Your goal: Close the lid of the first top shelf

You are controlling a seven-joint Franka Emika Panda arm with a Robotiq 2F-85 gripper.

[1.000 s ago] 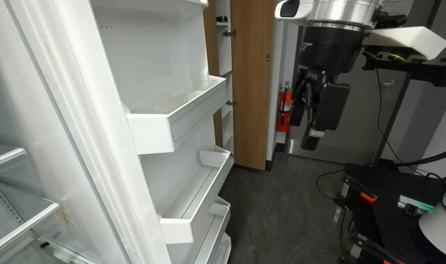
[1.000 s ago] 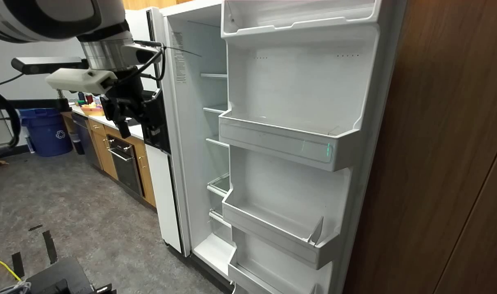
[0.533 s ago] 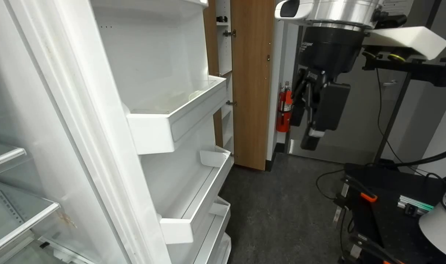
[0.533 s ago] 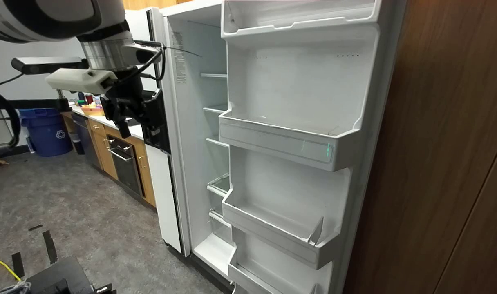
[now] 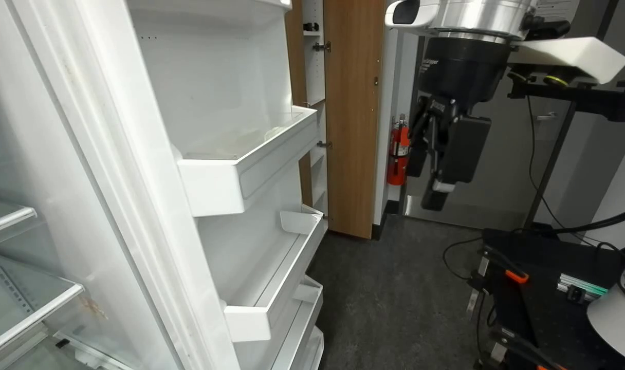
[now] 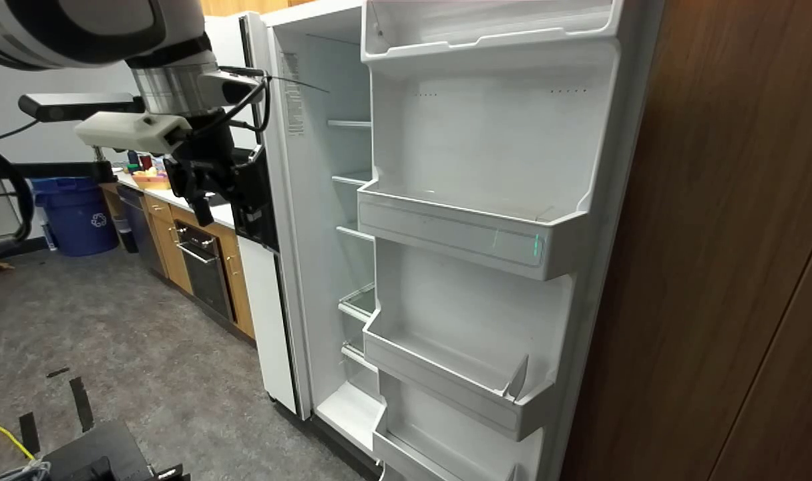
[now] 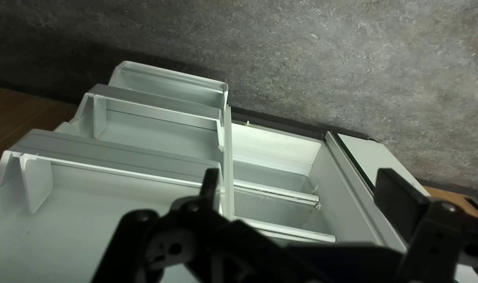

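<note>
The top shelf of the open white fridge door is at the upper edge of an exterior view. Its front opening faces out and its upper part is cut off. I cannot make out a lid; it is out of view or hidden. In an exterior view only the top shelf's lower corner shows. My black gripper hangs pointing down, apart from the door and lower than the top shelf. It also shows in an exterior view. In the wrist view the gripper has its fingers wide apart with nothing between them.
Below the top shelf the door carries an upper bin and a middle bin that stick out. Fridge shelves show behind the door. A brown panel stands beside it. A black cart and wooden cabinet door show too.
</note>
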